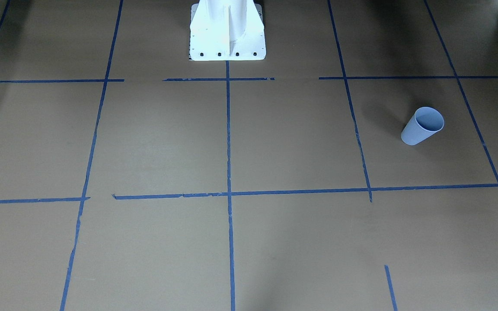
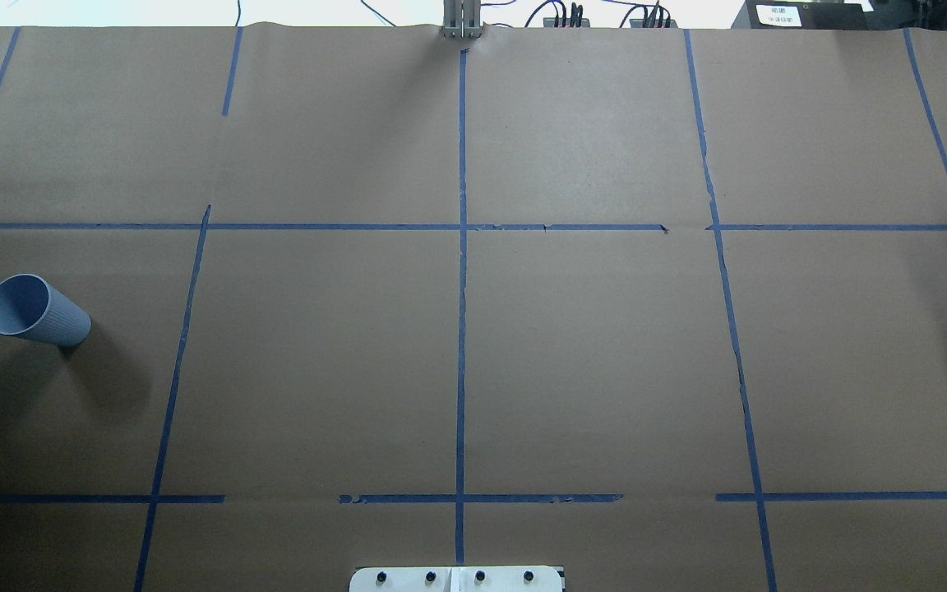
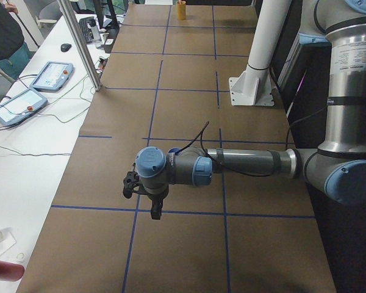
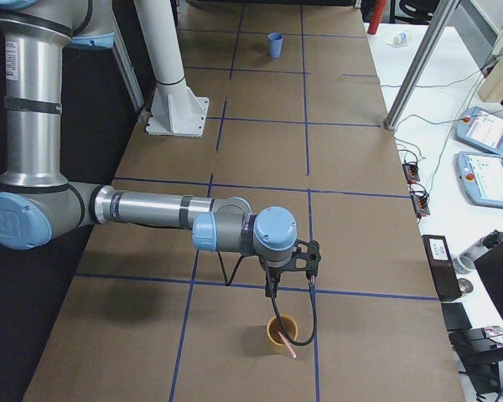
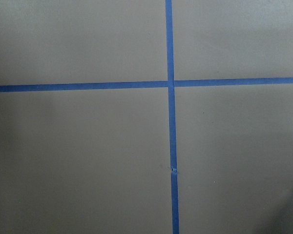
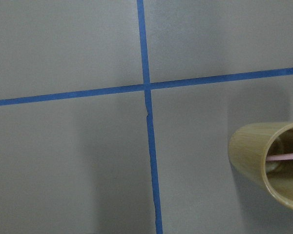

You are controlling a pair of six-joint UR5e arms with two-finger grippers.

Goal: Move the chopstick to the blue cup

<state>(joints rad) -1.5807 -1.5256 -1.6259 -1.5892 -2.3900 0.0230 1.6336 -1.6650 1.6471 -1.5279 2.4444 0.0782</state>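
Note:
The blue cup (image 1: 422,125) stands upright and empty on the brown table on my left side; it also shows in the overhead view (image 2: 34,311) and far off in the right side view (image 4: 275,44). A pale pink chopstick (image 6: 284,157) lies inside a tan wooden cup (image 6: 268,163); its tip (image 4: 293,353) sticks out over the rim. My right gripper (image 4: 272,286) hangs just above and behind that tan cup (image 4: 282,333). My left gripper (image 3: 154,207) hovers over bare table. Both show only in side views, so I cannot tell whether they are open or shut.
The white robot pedestal (image 1: 227,34) stands at the table's middle rear. Blue tape lines (image 2: 462,329) divide the brown paper into squares. Teach pendants (image 4: 486,159) and cables lie on the white side bench. The tan cup also shows far away in the left side view (image 3: 182,10).

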